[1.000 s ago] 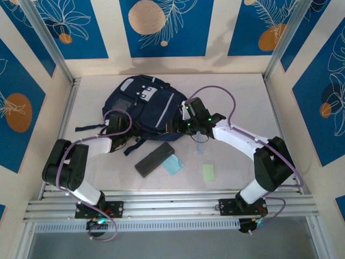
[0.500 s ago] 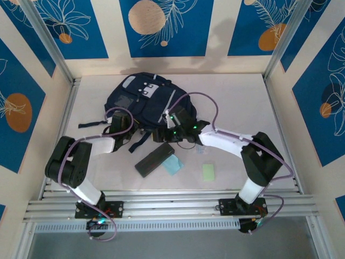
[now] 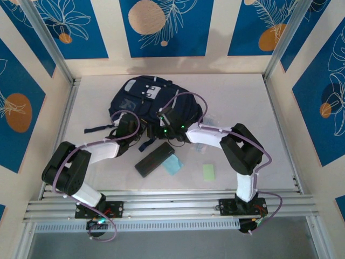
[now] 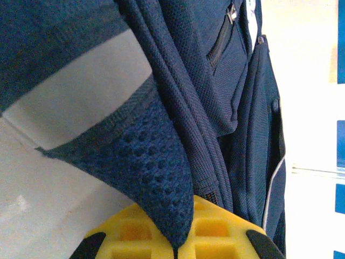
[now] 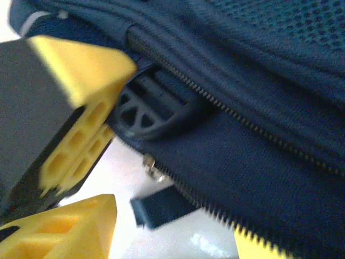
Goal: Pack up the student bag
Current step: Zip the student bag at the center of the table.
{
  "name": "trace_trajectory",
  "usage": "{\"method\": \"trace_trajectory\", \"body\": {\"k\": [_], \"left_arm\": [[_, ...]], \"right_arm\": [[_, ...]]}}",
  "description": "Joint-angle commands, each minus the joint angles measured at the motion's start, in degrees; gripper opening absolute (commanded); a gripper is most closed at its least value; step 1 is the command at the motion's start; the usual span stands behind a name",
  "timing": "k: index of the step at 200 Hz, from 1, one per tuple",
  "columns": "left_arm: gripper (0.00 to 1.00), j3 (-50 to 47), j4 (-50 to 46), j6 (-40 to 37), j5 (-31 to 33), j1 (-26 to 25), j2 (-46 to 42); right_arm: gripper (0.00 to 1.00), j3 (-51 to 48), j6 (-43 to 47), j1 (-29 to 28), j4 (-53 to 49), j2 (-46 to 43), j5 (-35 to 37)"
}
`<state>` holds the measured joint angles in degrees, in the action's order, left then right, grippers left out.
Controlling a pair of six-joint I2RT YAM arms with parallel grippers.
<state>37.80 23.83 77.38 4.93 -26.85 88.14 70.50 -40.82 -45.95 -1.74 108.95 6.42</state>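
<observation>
While the dark navy student bag [image 3: 145, 100] with pale grey stripes lies far on the surface [image 3: 242, 102], the left hand [image 4: 175, 240] pinches its mesh edge — the right hand [image 3: 165, 122] is spread beside its zipper [image 5: 237, 110].

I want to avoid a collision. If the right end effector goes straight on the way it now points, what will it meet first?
Most likely the student bag: its zipper edge lies just ahead of the right end effector, though depth is unclear.
</observation>
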Motion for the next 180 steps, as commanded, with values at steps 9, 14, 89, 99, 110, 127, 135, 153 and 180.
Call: {"method": "trace_trajectory", "body": {"k": [9,14,89,99,110,127,135,153,180], "left_arm": [[0.0,0.5,7.4,3.2,-3.0,-3.0,-1.9],[0.0,0.5,7.6,3.5,-3.1,-3.1,-2.0],[0.0,-1.4,10.0,7.6,-3.1,-3.3,-3.1],[0.0,-1.5,9.9,7.6,-2.5,-3.3,-3.0],[0.0,-1.6,9.6,7.5,-1.7,-3.2,-2.8],[0.0,-1.8,9.3,6.7,0.0,-2.6,-2.4],[0.0,-1.7,9.3,6.2,0.6,-2.0,-2.0],[0.0,-1.3,9.3,4.9,1.4,-0.4,-0.9],[0.0,0.2,9.7,3.4,1.1,1.4,1.0]], "right_arm": [[0.59,4.3,-1.6,-1.1,1.6,4.3,11.8],[0.58,4.6,-1.9,-1.2,1.6,4.8,13.1],[0.23,6.3,-5.0,-1.6,7.8,6.7,19.5],[0.15,6.0,-4.6,-1.6,7.9,6.4,18.9],[0.05,5.1,-4.1,-1.6,7.8,5.8,18.5],[0.0,3.2,-3.3,-1.3,7.0,4.4,17.2],[0.0,1.9,-3.2,-1.0,6.4,3.5,16.6],[0.0,-1.1,-3.1,0.1,4.6,1.0,13.1],[0.0,-5.7,-3.0,2.1,1.6,-2.6,6.4]]}}
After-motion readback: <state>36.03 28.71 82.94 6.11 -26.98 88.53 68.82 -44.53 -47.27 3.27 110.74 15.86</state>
